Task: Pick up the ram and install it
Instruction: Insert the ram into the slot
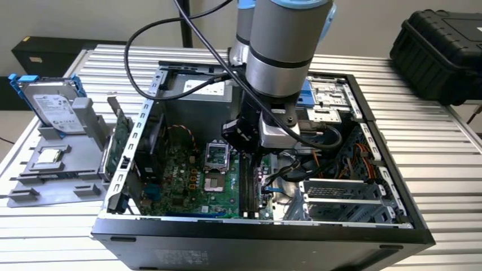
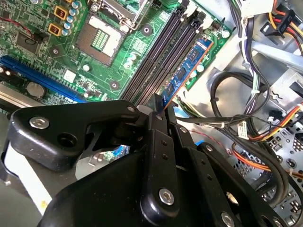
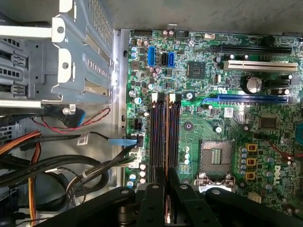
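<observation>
My gripper (image 1: pixel 253 153) reaches down into the open computer case (image 1: pixel 256 231), just over the motherboard (image 3: pixel 236 132). In both wrist views its black fingers (image 2: pixel 158 113) are shut on the ram (image 2: pixel 187 71), a thin blue stick with black chips and an orange lower edge. The ram (image 3: pixel 166 142) stands on edge, lined up lengthwise with the black memory slots (image 3: pixel 156 137) and at the slot nearest the board's edge (image 2: pixel 199 28). I cannot tell whether it is seated in that slot. The fingers (image 3: pixel 161 189) hide its gripped end.
Bundled cables (image 1: pixel 331 141) and a metal drive cage (image 1: pixel 339 203) crowd the case on the exterior view's right. The bare processor socket (image 3: pixel 215 156) lies beside the slots. Outside the case stand a hard drive (image 1: pixel 53 104), a green card (image 1: pixel 117 141) and a grey holder (image 1: pixel 53 169).
</observation>
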Robot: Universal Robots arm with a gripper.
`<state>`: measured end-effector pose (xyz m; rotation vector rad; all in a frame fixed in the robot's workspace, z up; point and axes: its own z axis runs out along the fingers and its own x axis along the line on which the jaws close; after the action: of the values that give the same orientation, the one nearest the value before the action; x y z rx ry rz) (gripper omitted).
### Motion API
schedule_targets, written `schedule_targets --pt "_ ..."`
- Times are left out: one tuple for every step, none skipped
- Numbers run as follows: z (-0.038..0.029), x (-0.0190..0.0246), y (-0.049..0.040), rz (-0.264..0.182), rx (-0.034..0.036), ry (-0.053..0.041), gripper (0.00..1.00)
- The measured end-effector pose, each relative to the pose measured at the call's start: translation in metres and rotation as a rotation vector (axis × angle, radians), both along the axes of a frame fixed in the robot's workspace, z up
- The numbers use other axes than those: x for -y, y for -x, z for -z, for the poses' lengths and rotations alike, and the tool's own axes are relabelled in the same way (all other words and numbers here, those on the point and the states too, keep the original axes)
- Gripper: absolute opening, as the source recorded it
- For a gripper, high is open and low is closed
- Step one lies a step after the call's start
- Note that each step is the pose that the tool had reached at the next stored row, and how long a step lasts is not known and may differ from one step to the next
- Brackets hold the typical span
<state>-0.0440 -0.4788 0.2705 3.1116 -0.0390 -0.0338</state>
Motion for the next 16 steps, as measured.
schedule_targets --pt "0.0001 0.0000 0.0000 0.000 0.0001 0.0000 0.00" --pt "0.0005 0.0000 0.0000 0.000 0.0001 -0.0002 0.00" --pt "0.0013 0.0000 0.0000 0.000 0.0002 -0.0007 0.00" --pt "0.0016 0.0004 -0.0001 0.000 -0.0011 -0.0001 0.00" --pt "0.0023 0.0010 -0.0002 0.000 -0.0022 -0.0002 0.00" --pt "0.0032 0.0014 -0.0002 0.000 -0.0030 -0.0002 0.00" --pt "0.0042 0.0017 -0.0003 0.000 -0.0035 -0.0002 0.00" --pt "0.0054 0.0021 -0.0004 0.000 -0.0041 -0.0002 0.00" --pt "0.0065 0.0024 -0.0004 0.000 -0.0045 -0.0001 0.00" --pt "0.0076 0.0027 -0.0005 0.000 -0.0050 -0.0001 0.00" --pt "0.0090 0.0029 -0.0005 0.000 -0.0054 -0.0001 0.00" --pt "0.0104 0.0030 -0.0006 0.000 -0.0057 -0.0001 0.00" --pt "0.0119 0.0031 -0.0009 0.000 -0.0061 -0.0001 0.00" --pt "0.0133 0.0033 -0.0012 0.000 -0.0066 -0.0001 0.00" --pt "0.0147 0.0035 -0.0016 0.000 -0.0074 -0.0002 0.00" --pt "0.0158 0.0036 -0.0019 0.000 -0.0081 -0.0002 0.00"
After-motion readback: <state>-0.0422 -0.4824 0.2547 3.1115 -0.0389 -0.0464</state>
